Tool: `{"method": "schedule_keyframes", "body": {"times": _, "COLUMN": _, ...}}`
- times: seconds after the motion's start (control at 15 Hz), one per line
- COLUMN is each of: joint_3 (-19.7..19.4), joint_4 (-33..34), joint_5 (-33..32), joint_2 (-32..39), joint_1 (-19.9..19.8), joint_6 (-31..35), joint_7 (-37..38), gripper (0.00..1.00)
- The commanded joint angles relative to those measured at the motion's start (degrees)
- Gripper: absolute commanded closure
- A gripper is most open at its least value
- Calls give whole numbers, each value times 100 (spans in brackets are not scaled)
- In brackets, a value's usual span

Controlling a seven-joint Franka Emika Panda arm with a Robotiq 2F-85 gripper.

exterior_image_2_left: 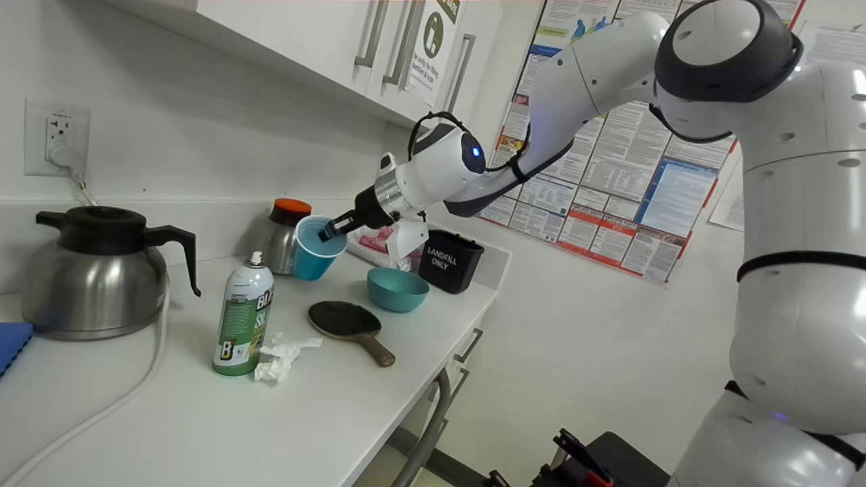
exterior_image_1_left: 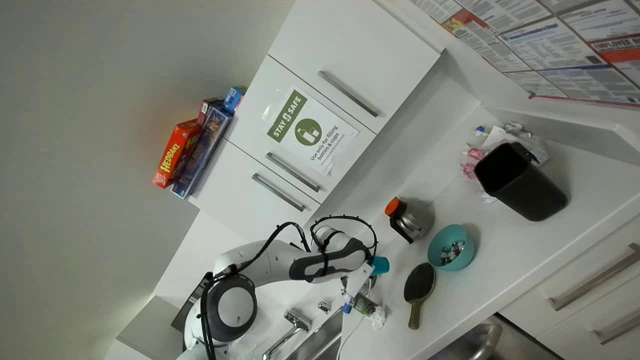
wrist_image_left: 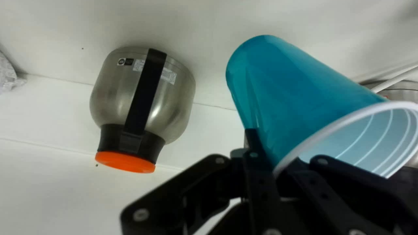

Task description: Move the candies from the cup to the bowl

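Observation:
My gripper (wrist_image_left: 276, 160) is shut on the rim side of the blue plastic cup (wrist_image_left: 287, 88), with one finger inside and one outside. The cup has a white rim and also shows in both exterior views (exterior_image_1_left: 381, 265) (exterior_image_2_left: 311, 266). It is held tilted above the counter, its mouth turned partly toward the camera in an exterior view. No candies show in the visible part of its inside; its bottom is hidden. Small wrapped candies (exterior_image_1_left: 453, 253) lie in the round teal bowl (exterior_image_1_left: 445, 238). The bowl (exterior_image_2_left: 398, 297) stands on the counter, apart from the gripper (exterior_image_2_left: 333, 230) and cup.
A steel carafe with an orange lid (exterior_image_1_left: 417, 220) stands by the wall near the cup. A dark paddle (exterior_image_2_left: 345, 319) lies beside the bowl. A black bin (exterior_image_1_left: 530, 185) stands beyond the bowl. A spray can (exterior_image_2_left: 245, 318) and crumpled paper (exterior_image_2_left: 279, 358) are nearby. Cabinets hang overhead.

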Motion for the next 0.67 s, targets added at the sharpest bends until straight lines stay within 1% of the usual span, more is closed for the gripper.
{"method": "schedule_keyframes", "body": {"times": 0.0, "joint_3": -246, "joint_4": 191, "joint_5": 68, "joint_2": 177, "joint_1": 138, "joint_6": 599, "joint_7": -73, "gripper": 99}}
{"method": "schedule_keyframes", "body": {"times": 0.07, "joint_3": -342, "joint_4": 236, "joint_5": 57, "joint_2": 249, "joint_1": 209, "joint_6": 733, "joint_7": -53, "gripper": 99}}
{"method": "schedule_keyframes", "body": {"times": 0.13, "joint_3": -595, "joint_4": 60, "joint_5": 1058, "joint_2": 276, "joint_1": 295, "joint_6": 831, "joint_7": -1115, "gripper": 99}}
{"method": "schedule_keyframes", "body": {"times": 0.2, "joint_3": -620, "joint_4": 312, "joint_5": 296, "joint_2": 406, "joint_1": 411, "joint_6": 989, "joint_7": -246, "gripper": 99}}
{"method": "schedule_keyframes", "body": {"times": 0.27, "joint_3": -837, "joint_4": 296, "joint_5": 432, "joint_2": 453, "joint_1": 573, "joint_6": 1068, "joint_7": -447, "gripper": 99}}
{"method": "schedule_keyframes", "body": {"times": 0.33, "joint_3": -889, "joint_4": -156, "joint_5": 1519, "joint_2": 236, "joint_1": 500, "joint_6": 794, "joint_7": -1509, "gripper": 98}}
{"method": "schedule_keyframes", "body": {"times": 0.4, "joint_3": -655, "joint_4": 93, "joint_5": 502, "joint_2": 363, "joint_1": 398, "joint_6": 815, "joint_7": -498, "gripper": 98}}
{"method": "schedule_keyframes", "body": {"times": 0.6, "joint_3": -733, "joint_4": 138, "joint_5": 503, "joint_2": 455, "joint_1": 498, "joint_6": 846, "joint_7": -498, "gripper": 98}}
